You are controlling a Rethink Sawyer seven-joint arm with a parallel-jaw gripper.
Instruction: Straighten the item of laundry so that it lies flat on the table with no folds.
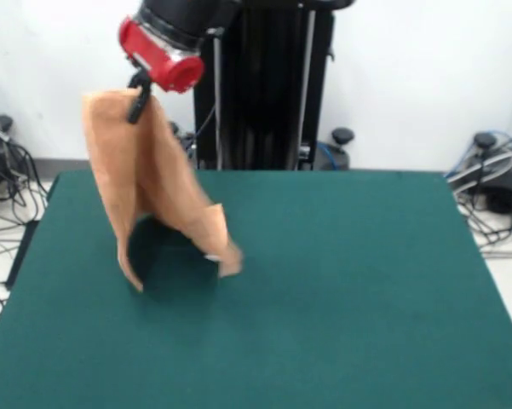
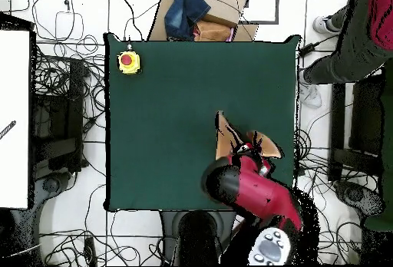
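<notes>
Progress call: early to mid, nothing flat yet. The towel (image 1: 145, 183) is hanging off the pincer (image 1: 140, 100), lifted well above the worktop (image 1: 349, 290), so the straightening part is all still to do.

Pincer is clenched on the towel's upper edge, dark tips pinching the cloth just under the red wrist of the arm (image 1: 166, 38). Grip looks like an edge or corner pinch, can't tell which.

Where it is: in the front view it's dangling over the left part of the worktop, toward the far side. Lower tips are reaching down to about the surface; can't tell whether they are touching or just clear. Overhead view is putting it near the worktop's right edge, mostly hidden under the arm, with only a few orange-tan flaps (image 2: 225, 137) sticking out.

How it looks: light orange-tan terry, draped in two or three long vertical folds, bunched at the top, fanning out lower down. One lobe is swinging out to the right with a small white label (image 1: 211, 256) showing near its bottom. Woven band not readable from here.

Left to do, as I judge it: lay it down with a drag so the folds are pulling out, release, then check for remaining creases or a doubled corner.

Other stuff: yellow box with red button (image 2: 128, 62) sitting at a far corner, well apart from the towel. A person (image 2: 361, 34) is standing at the overhead view's edge, off the worktop.
</notes>
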